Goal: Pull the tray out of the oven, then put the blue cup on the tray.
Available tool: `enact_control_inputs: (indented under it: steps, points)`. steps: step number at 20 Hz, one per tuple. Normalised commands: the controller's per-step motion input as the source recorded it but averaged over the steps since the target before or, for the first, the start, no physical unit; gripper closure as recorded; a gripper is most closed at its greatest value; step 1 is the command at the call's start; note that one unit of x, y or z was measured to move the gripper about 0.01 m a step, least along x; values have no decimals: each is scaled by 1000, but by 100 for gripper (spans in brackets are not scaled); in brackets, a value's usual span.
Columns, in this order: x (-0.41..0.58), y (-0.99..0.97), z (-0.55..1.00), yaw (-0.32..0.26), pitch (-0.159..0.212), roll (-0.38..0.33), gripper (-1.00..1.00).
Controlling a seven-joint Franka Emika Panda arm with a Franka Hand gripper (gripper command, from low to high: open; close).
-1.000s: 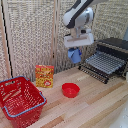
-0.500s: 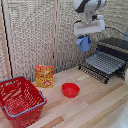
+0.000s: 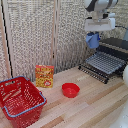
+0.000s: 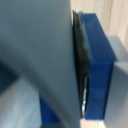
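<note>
With the tray (image 3: 103, 64) already drawn out over the oven (image 3: 116, 50) door beyond the red bowl (image 3: 70, 90), the placing step is in hand: the gripper (image 3: 93, 36), jaws clamped on the blue cup (image 3: 92, 39), holds it raised above the tray's far edge, so the next move probably calls for lowering onto the bars before release.

Staged kitchen corner in a robot lab

A pale wooden tabletop (image 3: 95, 102) backs onto beige folding screens (image 3: 40, 35) (not real walls), and there's a toaster oven (image 3: 116, 50) with its rack (image 3: 104, 62) drawn out, a red shopping basket (image 3: 19, 99), a red bowl (image 3: 70, 90) and a snack box (image 3: 44, 76) laid out like props.
</note>
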Motion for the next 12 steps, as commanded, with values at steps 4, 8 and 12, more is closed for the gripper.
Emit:
enact_control_inputs:
  steps: [4, 8, 12]
  points:
    - [134, -634, -35, -32, 88, -35, 100]
    - [184, -411, -64, 0, 41, -50, 100]
    - [216, -467, -25, 0, 0, -14, 100]
